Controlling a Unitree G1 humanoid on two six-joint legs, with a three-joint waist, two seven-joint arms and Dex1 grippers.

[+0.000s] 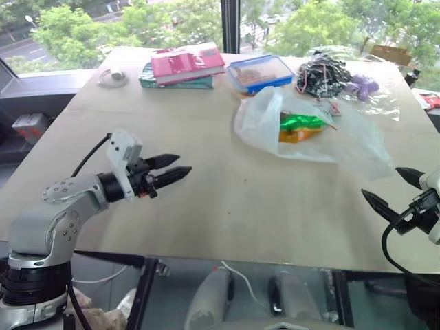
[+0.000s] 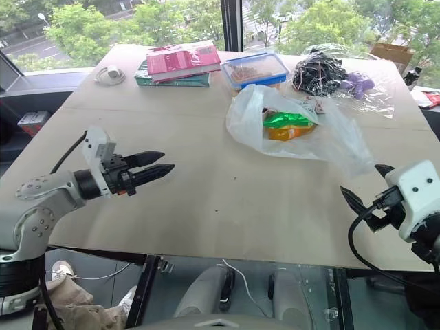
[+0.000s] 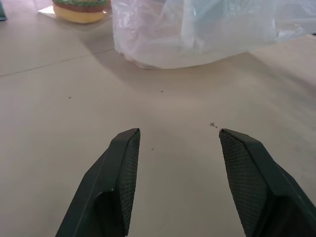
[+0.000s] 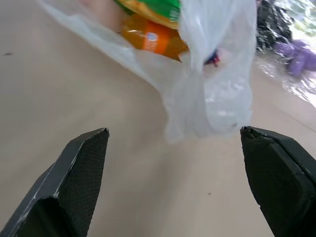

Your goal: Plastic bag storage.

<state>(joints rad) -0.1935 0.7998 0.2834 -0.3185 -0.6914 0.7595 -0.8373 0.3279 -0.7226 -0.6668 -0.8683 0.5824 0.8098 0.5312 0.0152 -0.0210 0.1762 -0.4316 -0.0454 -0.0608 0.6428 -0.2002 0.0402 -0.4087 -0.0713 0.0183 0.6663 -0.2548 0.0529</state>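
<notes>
Left eye view: plastic bag, seemingly crumpled

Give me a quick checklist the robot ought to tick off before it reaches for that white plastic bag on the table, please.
1. Left gripper open and holding nothing: ok.
2. Right gripper open and holding nothing: ok.
3. Plastic bag lying on the table, apart from both grippers: ok.
4. Bag emptied for storage: not ok; a green snack packet and an orange item show through it.
5. Bare table between the grippers and the bag: ok.
6. Loop handles found for a grasp: cannot tell; the bag is crumpled.
</notes>
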